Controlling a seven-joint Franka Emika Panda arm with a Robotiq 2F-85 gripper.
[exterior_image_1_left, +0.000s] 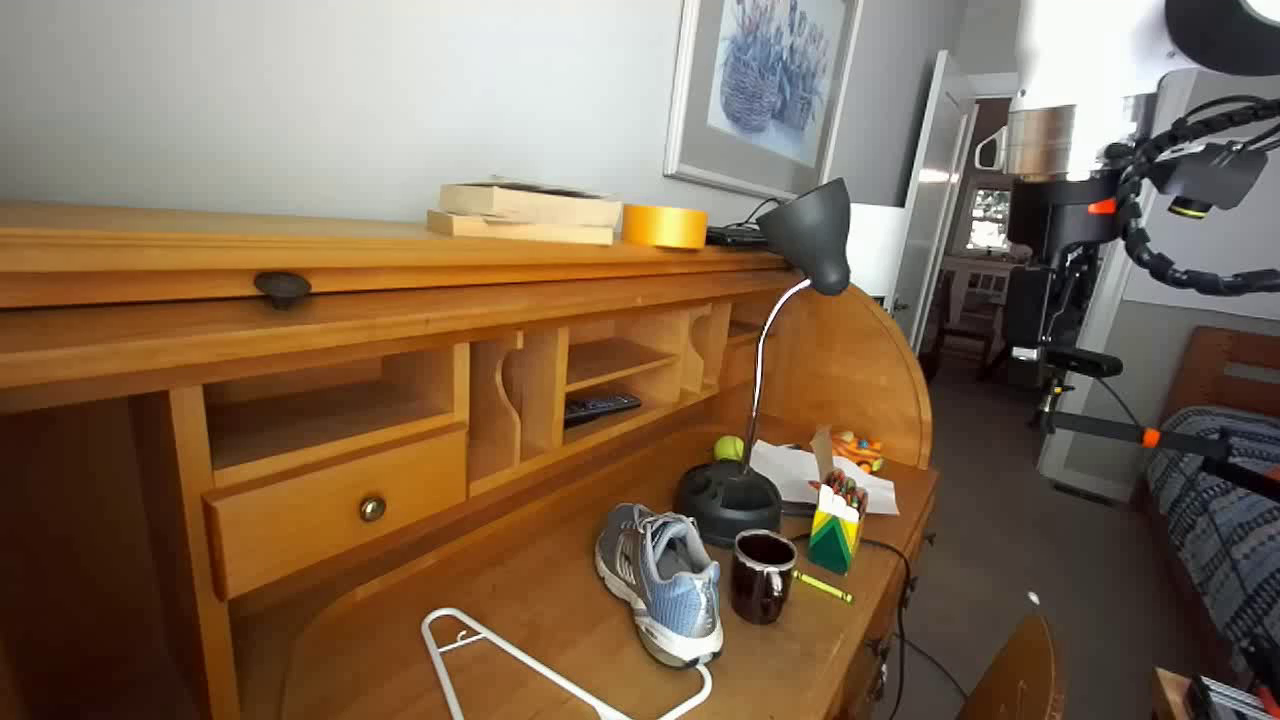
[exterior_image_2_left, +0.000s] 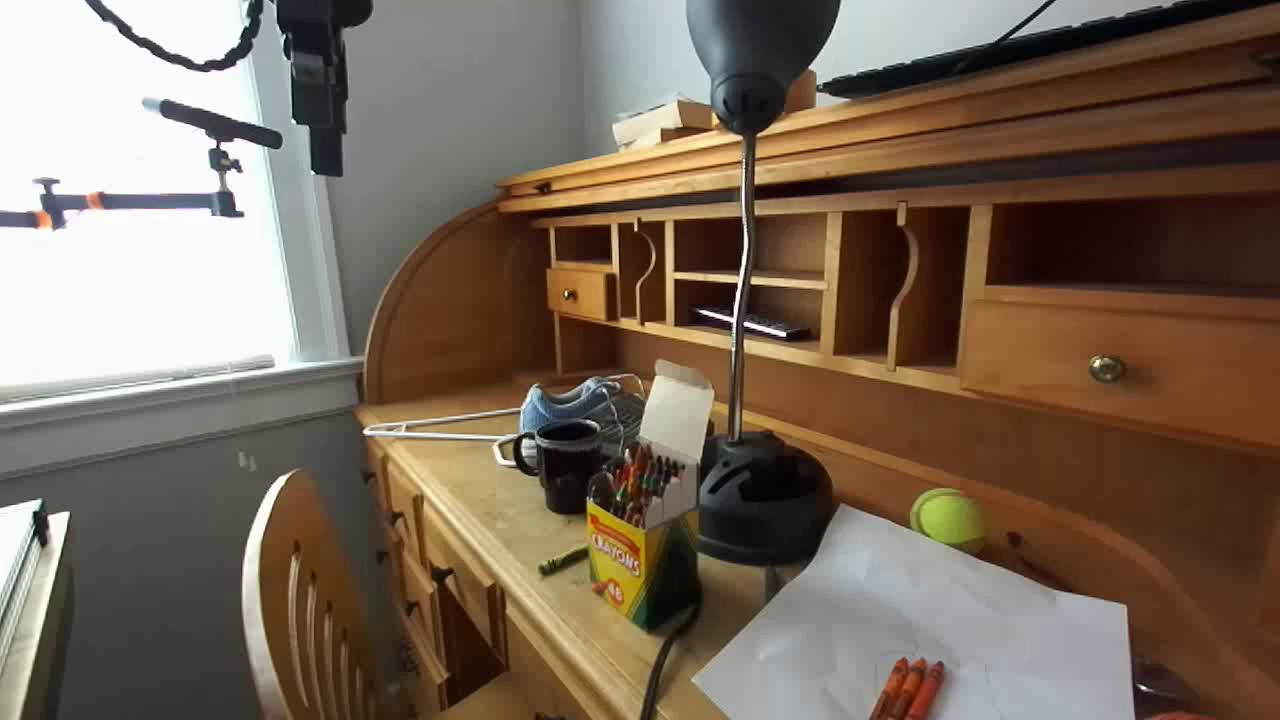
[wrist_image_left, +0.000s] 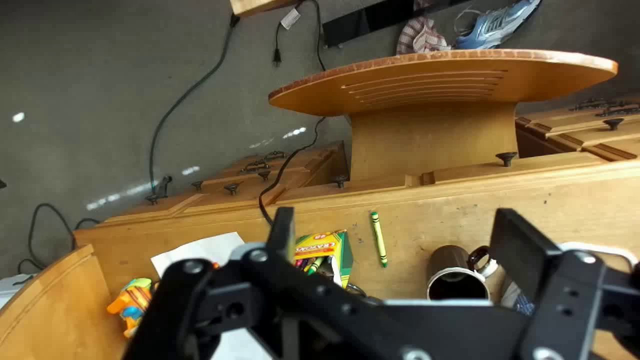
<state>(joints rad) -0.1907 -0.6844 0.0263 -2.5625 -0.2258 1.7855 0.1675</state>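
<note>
Roll-top worktop below, end effector released above

Your end effector grasps nothing: in the wrist view its two fingers stand wide apart, with nothing pinched in the gap. In both exterior views you see it hang well above the worktop, apart from everything on it.

Beneath you, the loose crayon lies flat near the worktop's front edge, between the crayon box and the dark mug. From the wrist, it falls between the fingers, closer to the one at the view's left, and its long axis runs roughly square to the line joining the fingertips, so its long sides face them. That alignment, plus the height, is the relation you have to read; how directly the crayon sits below, you cannot tell from these angles. With a single arm, you have no nearer hand to weigh.

Your mug stands upright, handle turned away from the crayon box, with the shoe just beside it. The crayon box also stands upright, flap raised, packed with crayons. Behind them you have the lamp; in an exterior view, white paper lies by its base, bearing three orange-red crayons, with a tennis ball alongside.
</note>
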